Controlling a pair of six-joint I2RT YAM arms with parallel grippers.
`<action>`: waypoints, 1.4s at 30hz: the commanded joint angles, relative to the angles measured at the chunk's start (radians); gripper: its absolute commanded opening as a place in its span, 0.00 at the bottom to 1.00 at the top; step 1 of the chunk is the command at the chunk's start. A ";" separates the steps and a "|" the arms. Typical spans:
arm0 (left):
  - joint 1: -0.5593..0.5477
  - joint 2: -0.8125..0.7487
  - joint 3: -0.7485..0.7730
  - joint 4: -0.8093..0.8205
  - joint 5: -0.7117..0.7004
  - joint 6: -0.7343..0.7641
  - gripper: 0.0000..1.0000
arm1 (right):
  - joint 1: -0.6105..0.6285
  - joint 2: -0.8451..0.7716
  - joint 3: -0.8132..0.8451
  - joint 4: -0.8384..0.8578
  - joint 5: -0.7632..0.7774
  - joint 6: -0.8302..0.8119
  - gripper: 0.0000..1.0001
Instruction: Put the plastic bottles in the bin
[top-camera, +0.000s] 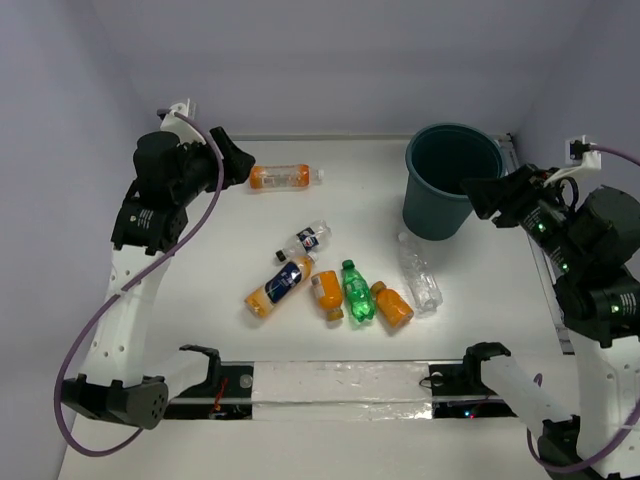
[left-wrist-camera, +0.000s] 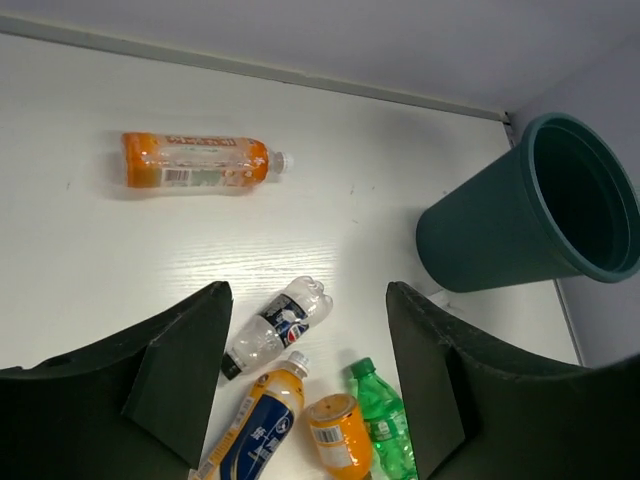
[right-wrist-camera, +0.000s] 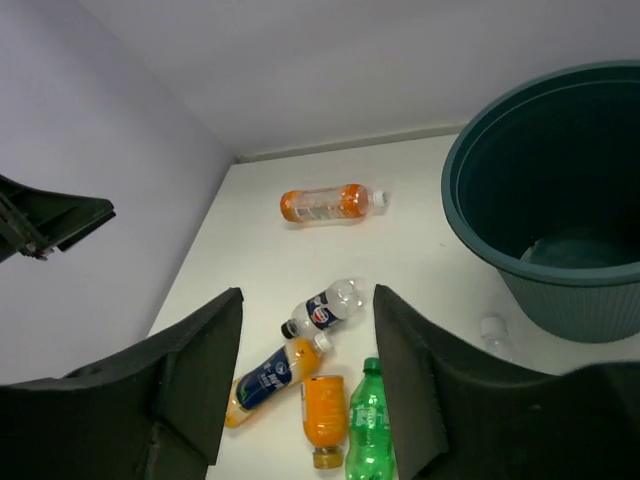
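The dark teal bin (top-camera: 452, 178) (left-wrist-camera: 530, 215) (right-wrist-camera: 550, 200) stands upright at the back right. One orange bottle (top-camera: 285, 177) (left-wrist-camera: 195, 161) (right-wrist-camera: 333, 203) lies alone at the back left. In the middle lie a tiny clear dark-labelled bottle (top-camera: 312, 238) (left-wrist-camera: 275, 327), a blue-labelled orange one (top-camera: 278, 285) (right-wrist-camera: 270, 380), two short orange ones (top-camera: 327, 295) (top-camera: 392, 303), a green one (top-camera: 357, 292) (right-wrist-camera: 369, 425) and a clear ribbed one (top-camera: 419, 272). My left gripper (top-camera: 240, 160) (left-wrist-camera: 308, 292) hangs open and empty beside the lone orange bottle. My right gripper (top-camera: 480, 195) (right-wrist-camera: 308, 293) hovers open and empty at the bin's right rim.
A strip of clear tape (top-camera: 340, 385) runs along the table's near edge between the arm bases. Walls close in behind and on both sides. A metal rail (top-camera: 545, 270) borders the table's right edge.
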 joint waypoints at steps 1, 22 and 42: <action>-0.004 0.005 0.033 0.096 0.078 0.041 0.59 | -0.007 -0.028 0.002 0.015 0.028 -0.006 0.51; -0.097 0.597 0.210 0.216 -0.118 0.581 0.29 | 0.071 0.024 0.031 -0.005 0.074 -0.063 0.00; -0.159 1.078 0.586 0.161 -0.158 0.651 0.92 | 0.126 0.047 0.035 -0.060 0.117 -0.094 0.69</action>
